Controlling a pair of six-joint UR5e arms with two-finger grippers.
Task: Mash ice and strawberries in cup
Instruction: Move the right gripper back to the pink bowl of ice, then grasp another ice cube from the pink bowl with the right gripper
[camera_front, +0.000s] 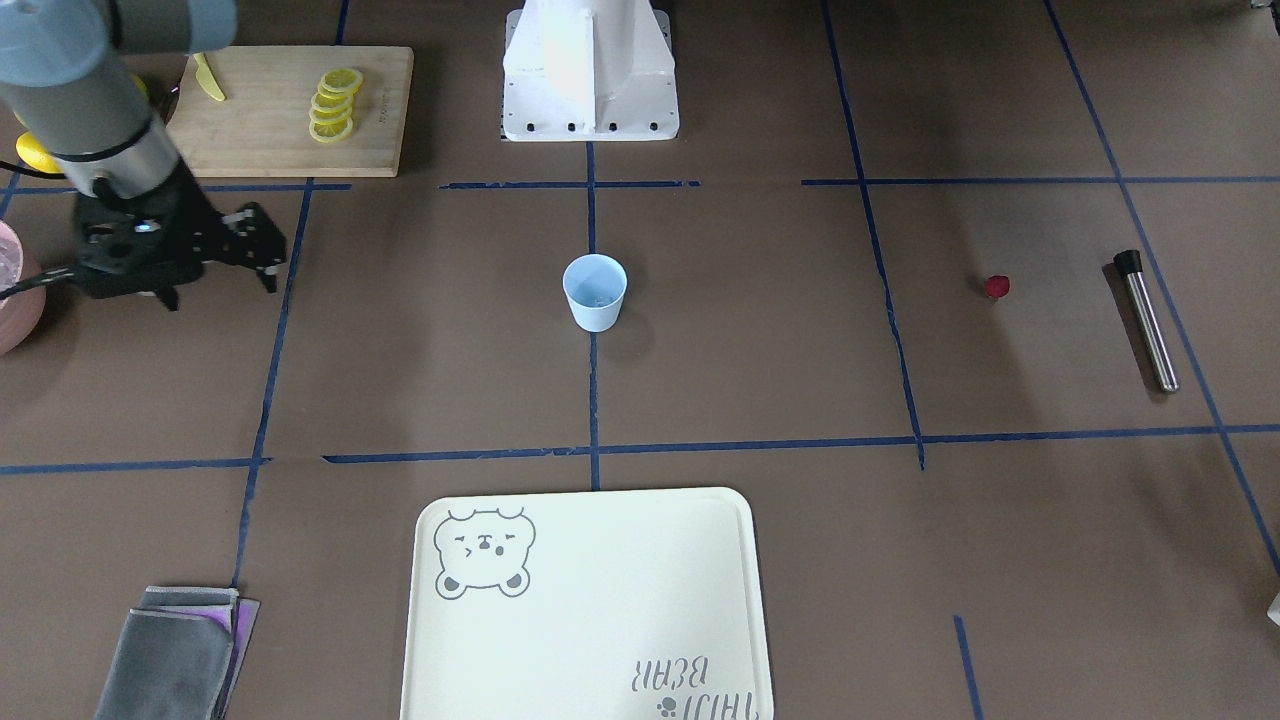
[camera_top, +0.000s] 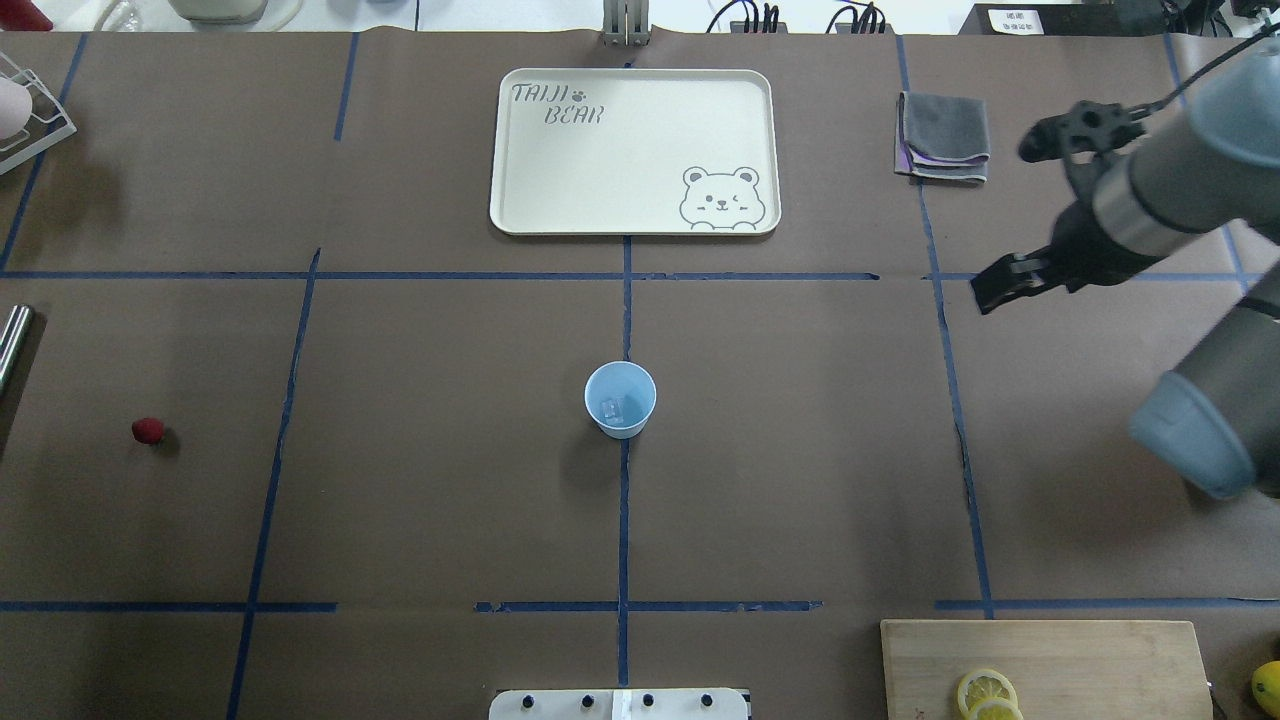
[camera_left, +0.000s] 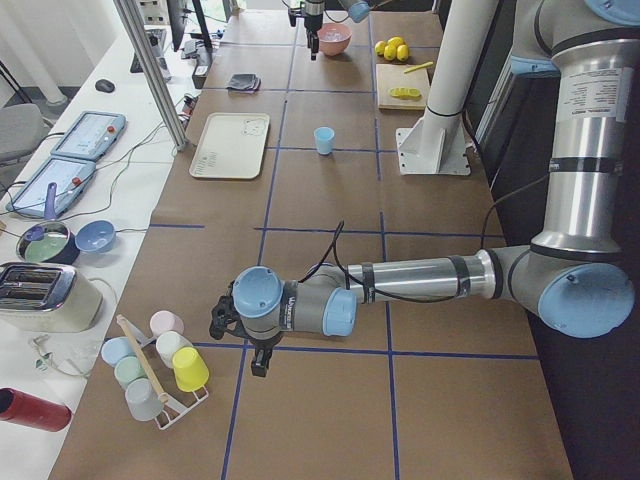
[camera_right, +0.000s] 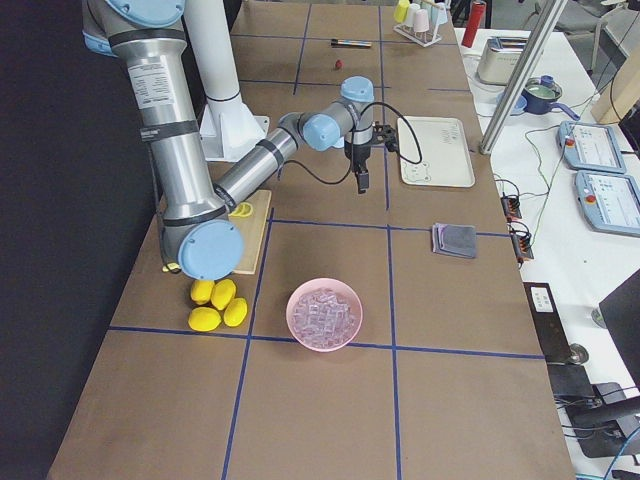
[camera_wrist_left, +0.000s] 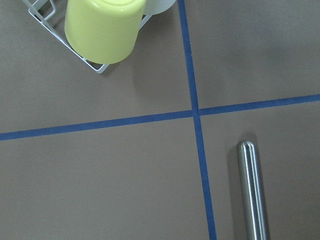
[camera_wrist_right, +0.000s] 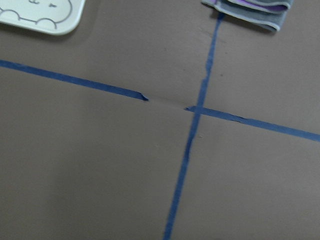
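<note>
The pale blue cup (camera_front: 594, 290) (camera_top: 620, 398) stands upright at the table's centre with a clear ice cube (camera_top: 611, 407) inside. More ice fills a pink bowl (camera_right: 323, 314) at the robot's right end. The red strawberry (camera_front: 996, 287) (camera_top: 148, 430) lies alone on the robot's left side. My right gripper (camera_front: 268, 250) (camera_top: 1000, 288) hovers well to the right of the cup, open and holding nothing. My left gripper (camera_left: 256, 352) hangs low near the cup rack, far from the cup; it is open.
A steel rod (camera_front: 1147, 320) (camera_wrist_left: 252, 192) lies past the strawberry. A rack with a yellow cup (camera_wrist_left: 102, 27) stands at the left end. A cream tray (camera_top: 633, 150) and a folded cloth (camera_top: 944, 135) lie on the far side. The cutting board (camera_front: 290, 110) carries lemon slices.
</note>
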